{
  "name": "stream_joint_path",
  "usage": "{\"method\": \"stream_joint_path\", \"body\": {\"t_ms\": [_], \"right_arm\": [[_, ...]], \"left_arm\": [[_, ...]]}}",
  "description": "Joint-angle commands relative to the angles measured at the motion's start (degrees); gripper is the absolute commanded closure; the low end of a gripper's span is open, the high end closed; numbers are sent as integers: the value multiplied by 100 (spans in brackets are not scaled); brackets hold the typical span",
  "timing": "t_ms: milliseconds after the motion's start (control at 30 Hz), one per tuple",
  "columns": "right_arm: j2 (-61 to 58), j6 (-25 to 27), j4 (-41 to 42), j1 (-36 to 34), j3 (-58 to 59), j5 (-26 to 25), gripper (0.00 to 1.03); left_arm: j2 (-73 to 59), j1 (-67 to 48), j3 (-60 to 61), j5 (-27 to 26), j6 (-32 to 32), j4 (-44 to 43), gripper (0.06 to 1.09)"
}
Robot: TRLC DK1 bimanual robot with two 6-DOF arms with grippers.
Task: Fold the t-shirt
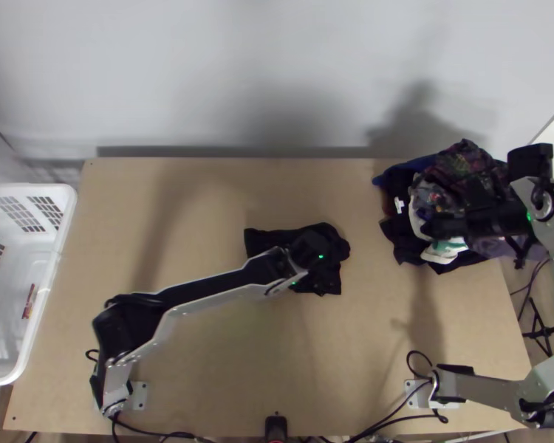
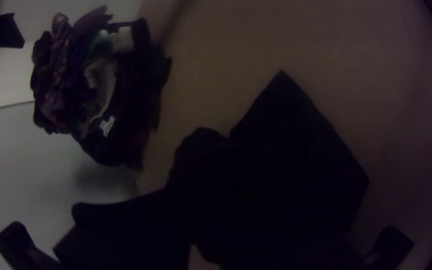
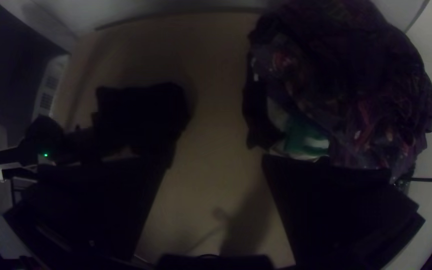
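Top view: two arms, one black t-shirt mid-table, compact, one pile of clothes at far right corner, one white basket off left edge. Left arm stretched low and diagonal, left gripper above shirt. Right arm bent up along right side, right gripper over pile.

Left wrist view: two fingers spread wide; shirt part flat, part bunched.

Right wrist view: two fingers well apart, nothing held.
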State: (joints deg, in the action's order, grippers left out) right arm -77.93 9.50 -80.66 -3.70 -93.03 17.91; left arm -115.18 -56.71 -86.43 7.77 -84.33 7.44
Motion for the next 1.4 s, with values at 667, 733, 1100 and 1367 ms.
{"method": "stream_joint_path", "body": {"t_ms": [667,733,1100,1367], "right_arm": [[516,-80,-37,36,295,98,15],[516,-97,-37,63,330,107,15],[59,-264,24,1030,453,90,15],[-829,325,385,2436,541,-965,12]], "left_arm": [[1050,1153,-1236,-505,-461,2376,10],[1261,1399,-1156,-496,-250,2437,10],[2474,2516,-1042,-531,3468,4002,10],[3792,3579,-392,-926,5375,4055,10]]}}
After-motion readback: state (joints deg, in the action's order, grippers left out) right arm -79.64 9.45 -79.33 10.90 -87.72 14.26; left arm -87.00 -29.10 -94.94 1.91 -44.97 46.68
